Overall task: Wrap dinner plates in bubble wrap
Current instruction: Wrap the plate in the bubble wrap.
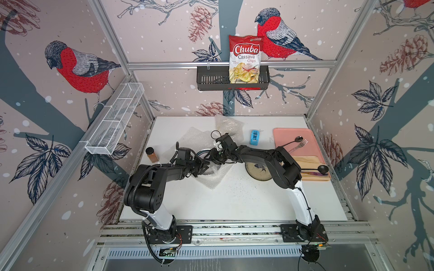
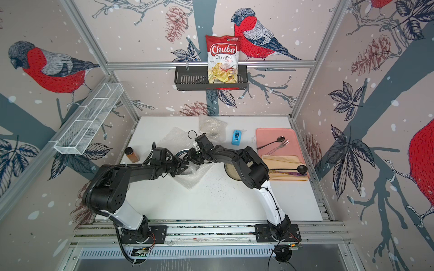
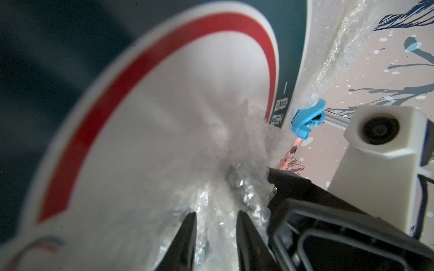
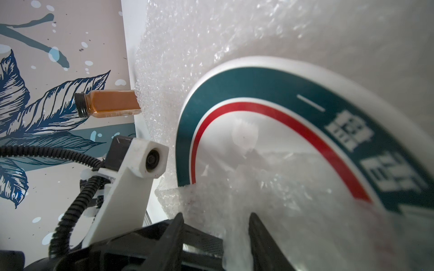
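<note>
Near the centre of the desk (image 1: 234,204), a teal-and-red-banded plate (image 4: 258,84) lies on bubble wrap (image 1: 211,181). The left tool (image 3: 215,215) pinches a bunched fold of wrap. The right tool (image 4: 216,215) straddles the wrap edge, jaws part-spread; I cannot tell whether it grips. A fish plate (image 1: 256,172) sits at 3 o'clock.

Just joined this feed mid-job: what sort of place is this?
Probably a mock-kitchen robot test cell: wallpapered panels on aluminium framing, a chips bag in a wall basket, cutlery on a pink tray.

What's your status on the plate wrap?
Left gripper pinching bunched bubble wrap; right gripper astride it, grip unclear. Plate partly covered. Spice jar close beside the sheet.
</note>
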### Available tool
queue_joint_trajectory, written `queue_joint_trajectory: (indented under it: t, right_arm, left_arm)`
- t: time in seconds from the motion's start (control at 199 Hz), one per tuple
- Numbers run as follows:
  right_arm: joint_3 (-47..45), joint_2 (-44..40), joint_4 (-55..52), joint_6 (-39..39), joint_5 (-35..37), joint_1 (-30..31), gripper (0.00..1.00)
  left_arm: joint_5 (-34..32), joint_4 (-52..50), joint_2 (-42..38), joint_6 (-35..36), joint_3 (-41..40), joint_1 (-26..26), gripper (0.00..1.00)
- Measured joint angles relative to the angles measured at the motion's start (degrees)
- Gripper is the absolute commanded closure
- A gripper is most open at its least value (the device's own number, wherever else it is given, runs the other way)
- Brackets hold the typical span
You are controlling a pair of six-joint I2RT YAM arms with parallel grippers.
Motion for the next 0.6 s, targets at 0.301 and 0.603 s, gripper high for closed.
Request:
queue_joint_trajectory:
  t: [0.301, 0.603]
  right_arm:
    - [-2.08, -5.44, -0.35, -0.11, -0.37, -1.57, 0.54]
    - [-4.5, -8.48, -4.33, -4.76, 4.15, -2.29, 0.83]
  left_arm:
    - [-0.17, -2.32, 0.61, 2.43, 0.33, 0.31, 0.75]
    - [0.57, -2.14, 0.74, 3.08, 0.22, 0.92, 0.74]
